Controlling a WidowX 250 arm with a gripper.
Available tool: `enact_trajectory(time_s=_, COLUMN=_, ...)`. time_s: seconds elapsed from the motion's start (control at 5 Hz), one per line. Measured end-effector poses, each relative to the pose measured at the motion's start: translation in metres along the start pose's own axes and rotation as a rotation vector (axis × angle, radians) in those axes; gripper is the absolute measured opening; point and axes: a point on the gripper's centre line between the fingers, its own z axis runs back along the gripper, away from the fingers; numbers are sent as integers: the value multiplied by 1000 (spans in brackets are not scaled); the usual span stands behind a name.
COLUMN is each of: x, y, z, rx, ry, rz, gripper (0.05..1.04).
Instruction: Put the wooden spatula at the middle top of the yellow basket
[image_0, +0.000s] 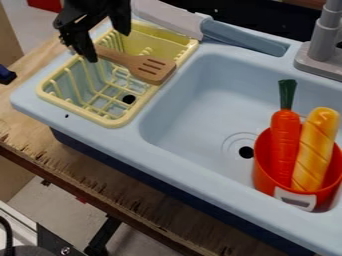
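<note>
One black gripper (107, 45) hangs over the upper left of the yellow basket (113, 122), its fingers spread well apart, with nothing clamped between them. The handle end of the wooden spatula (140, 66) is right beside the fingers; whether they touch, I cannot tell. The spatula lies across the middle of the basket, its slotted head by the long rim nearest the sink (194, 90).

The task looks nearly done: the spatula is in place across the basket, roughly midway along it, and out of the gripper's hold. What seems left is lifting the gripper clear without catching the handle, and perhaps a small nudge if "middle top" is meant more strictly.

Beyond, a toy knife (244, 38) lies along the back ledge, near the grey faucet (322, 35). In the sink, a red pot (262, 172) holds a carrot (285, 145) and a bread stick (315, 150).
</note>
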Motion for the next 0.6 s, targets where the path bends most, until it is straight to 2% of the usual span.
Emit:
enact_trajectory(time_s=0.2, x=-10, y=-2, z=5, rx=18, ry=13, rz=-215, gripper=999)
enact_trajectory(time_s=0.6, x=-30, y=0, z=9, rx=-49, ry=184, rz=-692, gripper=999)
